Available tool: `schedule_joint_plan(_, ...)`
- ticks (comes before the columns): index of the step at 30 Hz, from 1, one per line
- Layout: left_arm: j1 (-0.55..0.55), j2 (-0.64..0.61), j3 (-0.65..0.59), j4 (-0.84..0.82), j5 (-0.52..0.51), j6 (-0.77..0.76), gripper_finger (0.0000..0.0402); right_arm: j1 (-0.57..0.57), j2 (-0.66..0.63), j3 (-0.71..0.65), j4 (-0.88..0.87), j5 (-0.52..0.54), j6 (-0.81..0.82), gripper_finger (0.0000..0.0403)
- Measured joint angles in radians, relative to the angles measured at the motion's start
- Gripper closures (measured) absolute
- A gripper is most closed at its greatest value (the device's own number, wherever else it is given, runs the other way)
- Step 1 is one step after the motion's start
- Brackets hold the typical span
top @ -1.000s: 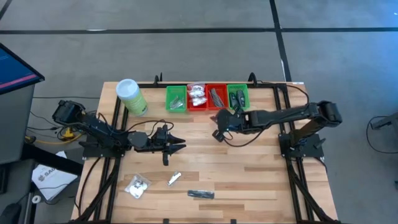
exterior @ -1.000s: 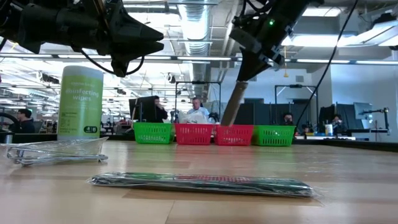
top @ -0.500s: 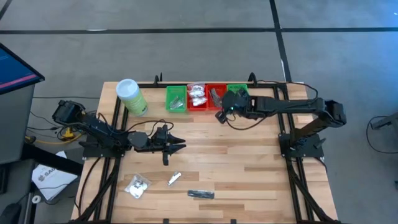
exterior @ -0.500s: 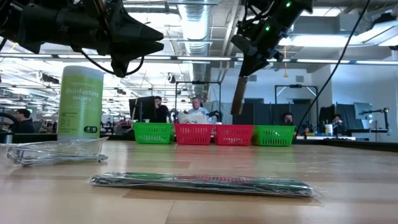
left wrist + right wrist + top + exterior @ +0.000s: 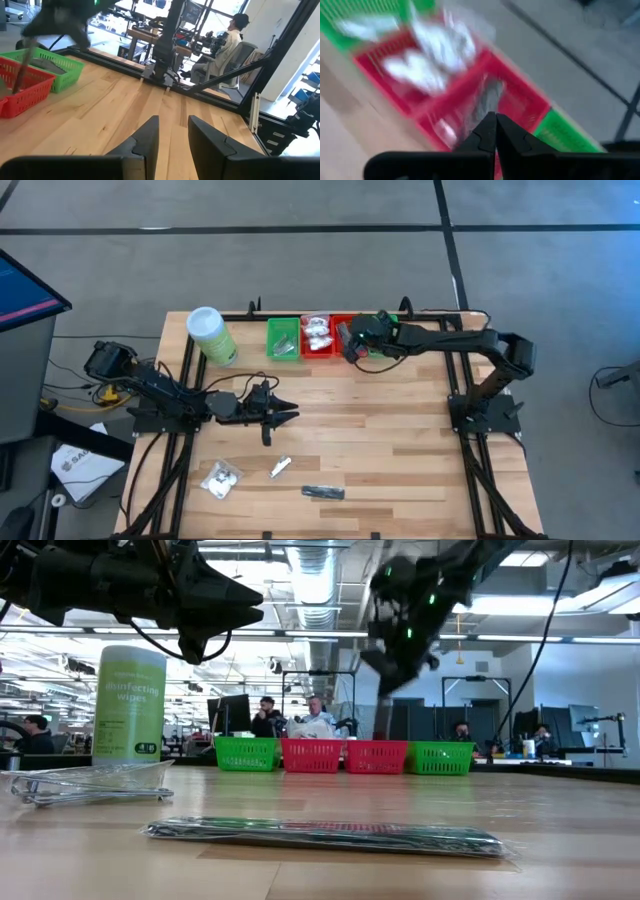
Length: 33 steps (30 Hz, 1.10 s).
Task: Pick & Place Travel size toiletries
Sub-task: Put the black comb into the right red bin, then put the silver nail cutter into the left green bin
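My right gripper [image 5: 349, 346] hovers over the second red tray [image 5: 347, 328] at the far edge, shut on a slim dark oblong piece [image 5: 488, 102] that hangs toward the tray. The low view shows this piece [image 5: 381, 725] dangling above the trays. My left gripper [image 5: 291, 416] waits above the table's middle left, open, touching nothing. Near the front edge a white puffy packet [image 5: 220, 478], a silver sachet [image 5: 280, 468] and another dark piece [image 5: 323, 492] lie flat on the wood. My right gripper pinches the slim dark piece by its upper end [image 5: 491, 116] between the two shut fingers. The fingers come from above, slanting toward the far edge. The piece is lifted clear and hangs below the fingers over the red tray; the view is blurred.
Several small trays line the far edge: a green one [image 5: 283, 340], a red one with white packets [image 5: 316, 335], the second red one, and a green one [image 5: 385, 330]. A tall light-green canister [image 5: 211, 335] stands at the far left. People sit in the room beyond.
My right gripper has carried the dark piece from above the table's middle toward the far edge and slightly left, and now hangs over the second red tray, still shut on the piece. The left arm has kept still.
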Motion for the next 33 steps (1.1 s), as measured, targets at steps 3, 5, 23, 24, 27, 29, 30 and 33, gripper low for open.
schedule_joint_plan(3,0.0,0.0,0.0,0.0,0.0,0.0,0.0305,-0.031,0.059,-0.003,0.024,-0.007,-0.03,0.0403)
schedule_joint_plan(5,0.003,0.0,0.0,0.0,-0.002,0.0,0.0305,-0.053,0.087,-0.002,0.056,-0.007,-0.054,0.0403)
schedule_joint_plan(23,0.018,0.0,0.0,0.0,-0.003,0.0,0.0305,-0.104,0.105,-0.001,0.091,-0.138,-0.087,0.0344)
schedule_joint_plan(24,0.018,0.0,0.0,0.0,-0.003,0.0,0.0305,-0.109,0.105,-0.001,0.092,-0.138,-0.087,0.0335)
schedule_joint_plan(27,0.018,0.0,0.0,0.0,-0.003,0.0,0.0305,-0.113,0.105,-0.001,0.092,-0.139,-0.087,0.0312)
schedule_joint_plan(29,0.018,0.0,0.0,0.0,-0.003,0.0,0.0305,-0.113,0.105,-0.001,0.09,-0.14,-0.086,0.0302)
schedule_joint_plan(30,0.018,0.0,0.0,0.0,-0.003,0.0,0.0305,-0.109,0.105,-0.001,0.088,-0.149,-0.084,0.0299)
schedule_joint_plan(33,0.018,0.0,0.0,0.0,-0.003,-0.003,0.0305,-0.089,0.105,-0.001,0.088,-0.274,-0.051,0.0294)
